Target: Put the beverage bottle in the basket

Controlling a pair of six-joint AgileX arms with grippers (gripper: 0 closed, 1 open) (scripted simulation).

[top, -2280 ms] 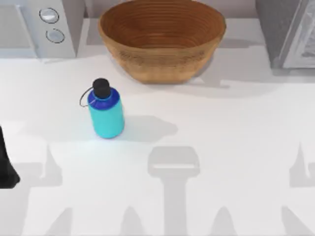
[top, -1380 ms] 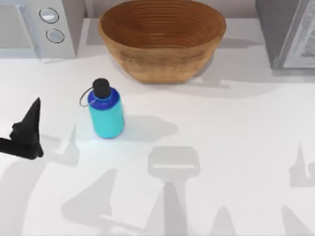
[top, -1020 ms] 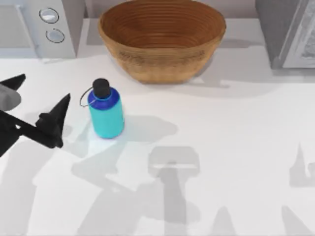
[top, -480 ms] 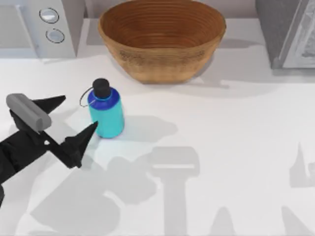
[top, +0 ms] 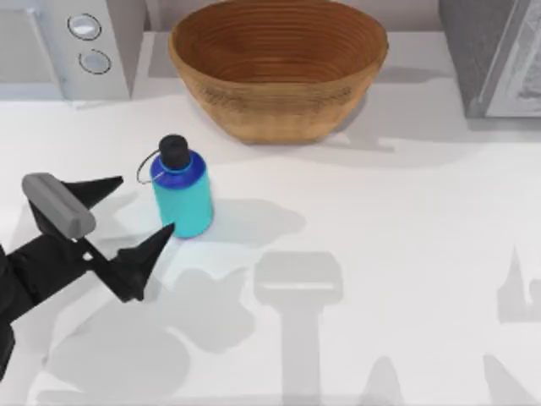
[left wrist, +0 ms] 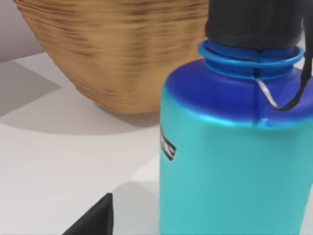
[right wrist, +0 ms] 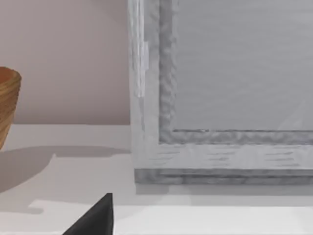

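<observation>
The beverage bottle (top: pixel 182 193) stands upright on the white table, cyan with a blue shoulder, black cap and thin loop strap. My left gripper (top: pixel 144 204) is open just to its left. One finger points at the bottle's upper side and the other reaches its base, and neither visibly touches it. From the left wrist, the bottle (left wrist: pixel 234 161) looms close beside one black fingertip (left wrist: pixel 95 220), with the basket (left wrist: pixel 122 49) behind. The brown woven basket (top: pixel 279 63) sits at the back centre, holding nothing. My right arm is parked at the right; one fingertip (right wrist: pixel 95 220) shows in its wrist view.
A grey appliance with two round knobs (top: pixel 84 42) stands at the back left. A grey cabinet-like box (top: pixel 499 59) stands at the back right, also close in the right wrist view (right wrist: pixel 220 88). Open table lies between bottle and basket.
My left arm has come in from the table's left edge and swung its open fingers up to the bottle. Bottle and basket have not moved.
</observation>
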